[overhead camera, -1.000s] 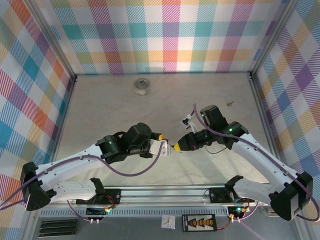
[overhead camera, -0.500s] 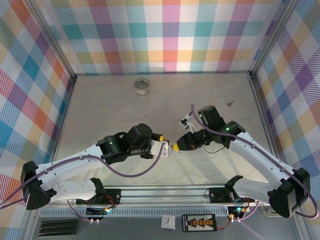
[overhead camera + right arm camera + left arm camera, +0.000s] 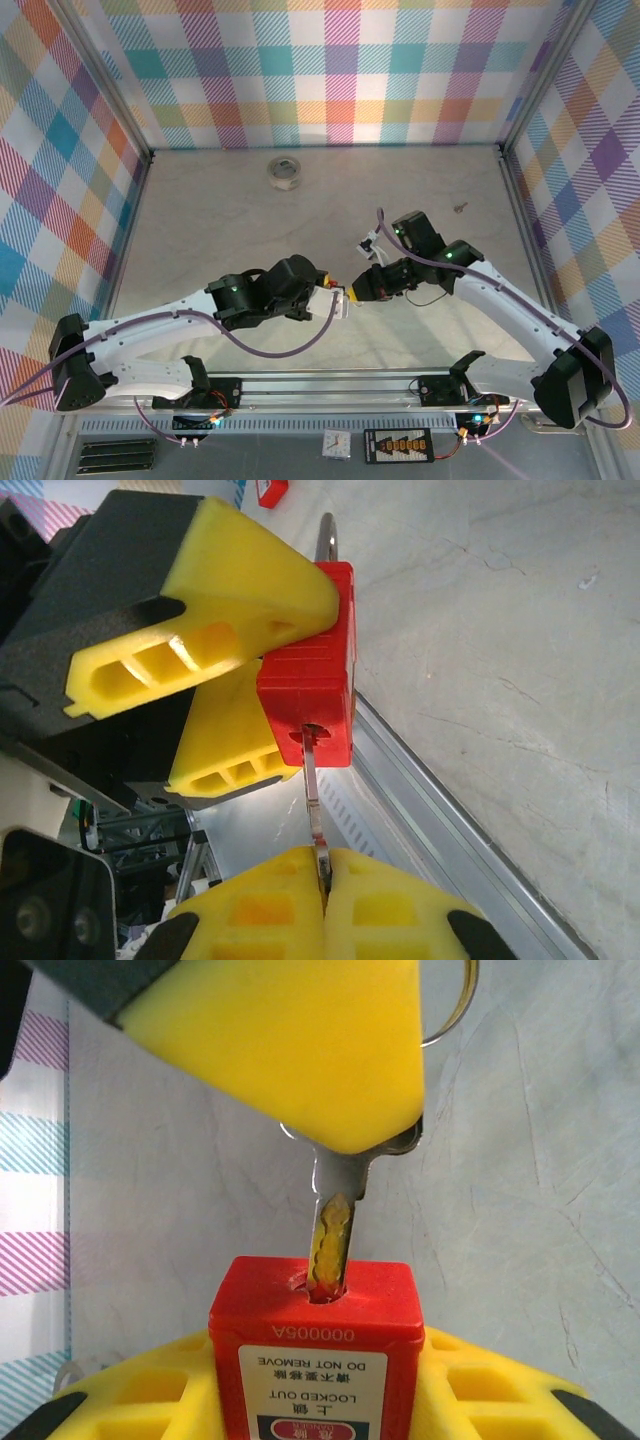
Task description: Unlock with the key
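A red padlock (image 3: 312, 1350) with a white "LOCKED OUT" label sits clamped in my left gripper (image 3: 315, 1400), which is shut on it. My right gripper (image 3: 322, 885) is shut on a silver key (image 3: 314, 795). The key's blade tip (image 3: 332, 1250) is in the keyhole on the padlock's end face (image 3: 312, 730). In the top view the two grippers meet near the table's front centre, with the padlock (image 3: 336, 301) between the left gripper (image 3: 328, 300) and the right gripper (image 3: 358, 288). A key ring (image 3: 450, 1010) hangs behind the right gripper's yellow finger.
A roll of tape (image 3: 284, 172) lies at the back of the table. A small screw (image 3: 460, 208) rests at the back right. Checked walls surround the table, and an aluminium rail (image 3: 340, 385) runs along the front edge.
Both grippers have shifted slightly and closed the gap between them. The key has come up to the padlock and its tip now sits in the keyhole.
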Controlling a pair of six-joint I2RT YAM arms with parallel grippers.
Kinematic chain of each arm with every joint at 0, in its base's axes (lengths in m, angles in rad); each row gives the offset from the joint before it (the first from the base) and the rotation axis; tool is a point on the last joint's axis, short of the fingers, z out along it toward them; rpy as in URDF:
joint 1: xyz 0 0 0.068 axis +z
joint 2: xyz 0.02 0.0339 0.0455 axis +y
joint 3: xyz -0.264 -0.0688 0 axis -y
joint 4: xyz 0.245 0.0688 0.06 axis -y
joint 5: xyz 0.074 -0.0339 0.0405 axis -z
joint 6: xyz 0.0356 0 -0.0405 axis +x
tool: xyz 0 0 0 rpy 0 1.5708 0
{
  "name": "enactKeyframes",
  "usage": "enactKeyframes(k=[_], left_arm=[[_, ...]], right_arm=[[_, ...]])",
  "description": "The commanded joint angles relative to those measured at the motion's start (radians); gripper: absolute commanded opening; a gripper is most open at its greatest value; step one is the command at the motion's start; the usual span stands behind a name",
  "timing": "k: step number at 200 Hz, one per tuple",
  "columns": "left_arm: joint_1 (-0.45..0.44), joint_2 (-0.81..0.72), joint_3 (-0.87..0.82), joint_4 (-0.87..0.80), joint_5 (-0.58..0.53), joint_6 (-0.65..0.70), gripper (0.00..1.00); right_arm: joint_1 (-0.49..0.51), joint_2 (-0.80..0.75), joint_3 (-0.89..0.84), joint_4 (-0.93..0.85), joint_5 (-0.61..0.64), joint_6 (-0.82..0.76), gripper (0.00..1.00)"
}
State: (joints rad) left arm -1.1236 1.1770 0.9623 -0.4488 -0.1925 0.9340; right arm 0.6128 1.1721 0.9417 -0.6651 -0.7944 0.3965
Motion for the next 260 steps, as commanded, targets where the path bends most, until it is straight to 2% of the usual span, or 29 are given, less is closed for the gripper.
enactKeyframes(k=[1,59,131,163,194,221,260], left_arm=[[-0.063,0.011,0.023,0.118,-0.029,0.025,0.0],[-0.111,0.028,0.038,0.162,-0.034,0.016,0.0],[-0.112,0.054,0.129,0.084,0.15,-0.122,0.0],[-0.11,0.067,0.15,0.071,0.189,-0.153,0.0],[-0.119,0.084,0.138,0.094,0.16,-0.146,0.0],[-0.163,0.09,0.106,0.159,0.093,-0.101,0.0],[-0.212,0.14,0.133,0.112,0.058,-0.039,0.0]], right_arm=[[0.008,0.019,0.006,0.035,-0.042,0.007,0.0],[0.007,0.056,-0.003,0.063,-0.046,0.01,0.0],[0.008,0.063,-0.009,0.066,-0.005,-0.069,0.0],[0.017,0.061,-0.006,0.051,0.013,-0.12,0.0],[0.025,0.079,0.015,0.02,0.044,-0.141,0.0],[0.027,0.095,0.013,0.051,0.008,-0.108,0.0],[0.026,0.114,0.049,-0.012,0.061,-0.159,0.0]])
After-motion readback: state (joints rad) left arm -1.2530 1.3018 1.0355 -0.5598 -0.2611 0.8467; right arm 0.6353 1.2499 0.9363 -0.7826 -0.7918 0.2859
